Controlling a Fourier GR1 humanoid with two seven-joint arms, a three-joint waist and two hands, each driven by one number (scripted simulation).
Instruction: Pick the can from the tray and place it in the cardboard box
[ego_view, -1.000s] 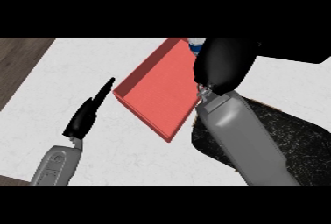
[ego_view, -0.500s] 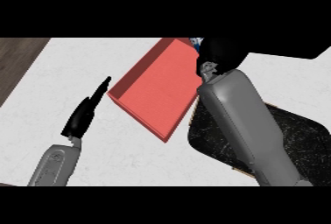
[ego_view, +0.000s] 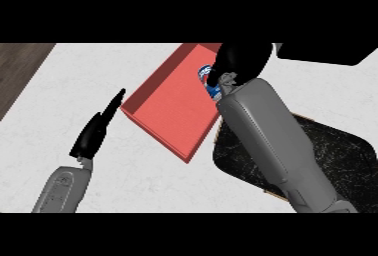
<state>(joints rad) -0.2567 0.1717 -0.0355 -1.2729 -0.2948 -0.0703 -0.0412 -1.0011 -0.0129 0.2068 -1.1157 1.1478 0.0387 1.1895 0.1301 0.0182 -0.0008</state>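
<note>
can: in red box, far end, partly hidden | right hand: over the can, grip cannot be told | left hand: straight, holding nothing, over counter left of box

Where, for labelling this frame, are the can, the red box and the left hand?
can (ego_view: 207, 77): head view, the blue-and-white part that shows.
red box (ego_view: 173, 107): head view, its bare floor.
left hand (ego_view: 94, 134): head view, its middle, below the straight fingers.
</note>
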